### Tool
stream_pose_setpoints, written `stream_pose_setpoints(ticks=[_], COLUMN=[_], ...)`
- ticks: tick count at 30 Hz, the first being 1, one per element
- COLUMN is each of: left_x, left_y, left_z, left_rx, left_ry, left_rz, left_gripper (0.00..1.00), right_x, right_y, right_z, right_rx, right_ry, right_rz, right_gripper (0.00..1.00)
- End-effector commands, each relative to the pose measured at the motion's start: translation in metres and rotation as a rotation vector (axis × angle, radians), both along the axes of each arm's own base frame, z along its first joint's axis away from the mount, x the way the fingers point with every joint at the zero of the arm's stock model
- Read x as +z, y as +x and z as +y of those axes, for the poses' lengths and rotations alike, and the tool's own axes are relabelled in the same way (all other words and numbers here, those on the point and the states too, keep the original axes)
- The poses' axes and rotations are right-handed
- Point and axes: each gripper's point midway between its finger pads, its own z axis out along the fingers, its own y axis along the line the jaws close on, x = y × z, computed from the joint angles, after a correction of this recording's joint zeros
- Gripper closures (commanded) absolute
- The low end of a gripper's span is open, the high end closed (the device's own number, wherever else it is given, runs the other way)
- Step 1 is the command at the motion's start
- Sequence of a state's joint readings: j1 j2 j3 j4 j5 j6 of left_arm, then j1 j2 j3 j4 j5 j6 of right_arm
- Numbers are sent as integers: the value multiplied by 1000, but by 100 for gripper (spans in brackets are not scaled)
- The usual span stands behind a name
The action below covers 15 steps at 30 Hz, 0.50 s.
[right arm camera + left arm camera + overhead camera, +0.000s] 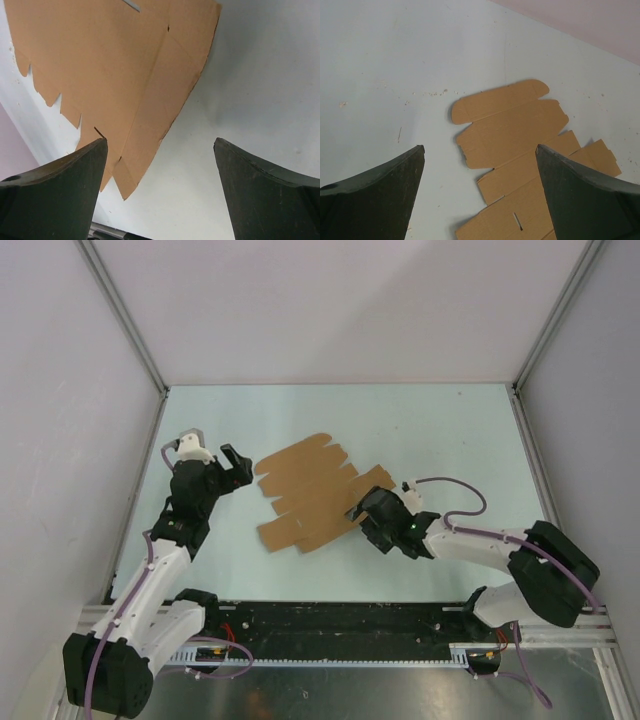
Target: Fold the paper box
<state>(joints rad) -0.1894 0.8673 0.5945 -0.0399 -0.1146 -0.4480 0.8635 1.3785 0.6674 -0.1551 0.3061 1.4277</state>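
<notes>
**A:** Where is the paper box (315,495)?

**B:** It lies flat and unfolded on the pale desk (440,430), near the middle and between the two arms. It is a brown die-cut sheet with its flaps and tabs spread out, turned at an angle to the desk's edges.

**A:** And the left tool (225,468)?

**B:** It is spread wide and holds nothing. It sits just beside the sheet's left edge, raised well above the desk and not touching it. In its wrist view the paper box (515,130) lies ahead of the left tool (480,148), with a rounded flap farthest away and a small slot cut nearer the camera.

**A:** The right one?

**B:** The right tool (362,510) is also wide apart with nothing gripped. From above it is at the sheet's right edge. In its own view the right tool (160,141) shows the paper box (115,65) running past one finger (60,195), with a corner of cardboard reaching into the gap and bare desk (260,75) in front of the other finger. Whether a finger touches the sheet, I cannot tell.
</notes>
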Motion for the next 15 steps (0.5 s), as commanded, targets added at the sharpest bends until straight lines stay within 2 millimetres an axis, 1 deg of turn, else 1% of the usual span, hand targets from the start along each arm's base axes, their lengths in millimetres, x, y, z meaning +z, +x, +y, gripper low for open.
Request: stream_pose_setpoints(ticks=[1, 3, 5, 7, 8, 9, 12, 13, 15], left_x=[8, 8, 9, 10, 9, 11, 11, 10, 10], left_y=[-2, -2, -3, -3, -4, -3, -3, -3, -3], left_z=[-8, -10, -10, -9, -9, -9, -9, -9, -9], left_rx=[-33, -39, -41, -38, -38, -35, -34, -33, -35], left_ry=[-40, -40, -40, -40, -40, -40, -44, -45, -44], left_rz=[-22, -22, -25, -31, -29, -33, -33, -30, -28], left_gripper=[3, 3, 3, 3, 3, 3, 3, 3, 3], right_x=[-9, -14, -23, -24, -29, -25, -30, -32, -37], right_y=[9, 9, 8, 10, 9, 13, 14, 14, 14], right_z=[16, 20, 20, 23, 22, 27, 28, 28, 28], right_rx=[-56, -67, -78, -83, -84, -81, -87, -90, -94], right_ry=[73, 87, 76, 84, 70, 92, 95, 94, 91], right_rz=[11, 26, 42, 37, 42, 25, 31, 37, 45], right_gripper=[9, 11, 14, 17, 18, 19, 24, 28, 32])
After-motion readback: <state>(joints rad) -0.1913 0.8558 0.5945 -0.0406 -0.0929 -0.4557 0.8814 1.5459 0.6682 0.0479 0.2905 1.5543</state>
